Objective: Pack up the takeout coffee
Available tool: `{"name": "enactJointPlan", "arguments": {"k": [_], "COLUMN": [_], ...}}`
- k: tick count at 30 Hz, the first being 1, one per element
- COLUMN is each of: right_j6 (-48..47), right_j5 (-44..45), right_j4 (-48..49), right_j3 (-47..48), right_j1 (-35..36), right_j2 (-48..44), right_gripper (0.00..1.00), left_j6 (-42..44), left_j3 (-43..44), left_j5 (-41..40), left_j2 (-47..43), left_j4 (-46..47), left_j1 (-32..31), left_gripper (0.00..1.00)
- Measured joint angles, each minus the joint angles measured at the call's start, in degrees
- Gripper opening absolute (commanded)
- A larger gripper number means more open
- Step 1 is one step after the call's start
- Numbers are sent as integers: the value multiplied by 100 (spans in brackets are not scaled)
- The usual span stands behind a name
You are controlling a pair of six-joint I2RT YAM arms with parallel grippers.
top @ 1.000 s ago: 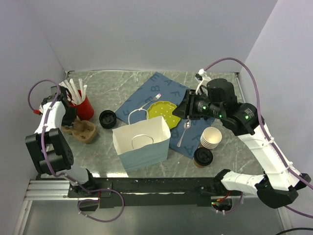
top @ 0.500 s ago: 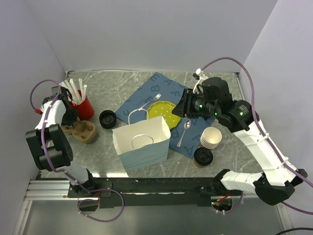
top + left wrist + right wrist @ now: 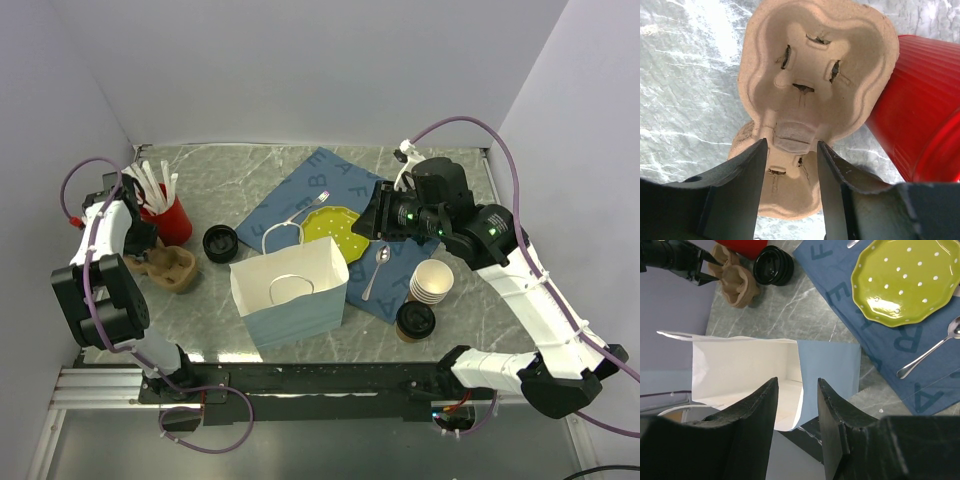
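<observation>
White paper bag (image 3: 290, 295) stands open mid-table, nothing inside. Takeout coffee (image 3: 415, 320), black lid on, stands upright to the bag's right at the near corner of the blue mat (image 3: 335, 185), just beside a stack of lidless cups (image 3: 432, 282). Red cup (image 3: 172, 222) at far left holds white straws (image 3: 150, 178). Pulp cup carrier (image 3: 815, 65) sits just beside it, wells empty. Left gripper (image 3: 790, 145): jaws apart astride the carrier's centre ridge; pinching or not, cannot tell. Right gripper (image 3: 796, 382): jaws apart, empty, above the bag.
</observation>
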Motion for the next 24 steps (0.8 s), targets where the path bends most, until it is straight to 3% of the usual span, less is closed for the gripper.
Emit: {"name": "enactJointPlan", "arguments": {"k": [4,8,14,24], "right_j6": [-20,-22,-42,-63], "right_j5": [0,0,22,42], "right_j4": [0,0,0,2], "right_j3": [0,0,0,0], "right_j1": [0,0,0,0], "right_j2": [0,0,0,74], "right_gripper": [45,45,45,45], "left_j6": [138,278,415,612], "left_j3": [-7,-11,-11,57], "left_j5": [140,363,389,323], "left_j2": [9,127,225,273], "left_j4": [70,155,184,90], "left_j1": [0,0,0,-2], "left_gripper": [53,48,53,52]}}
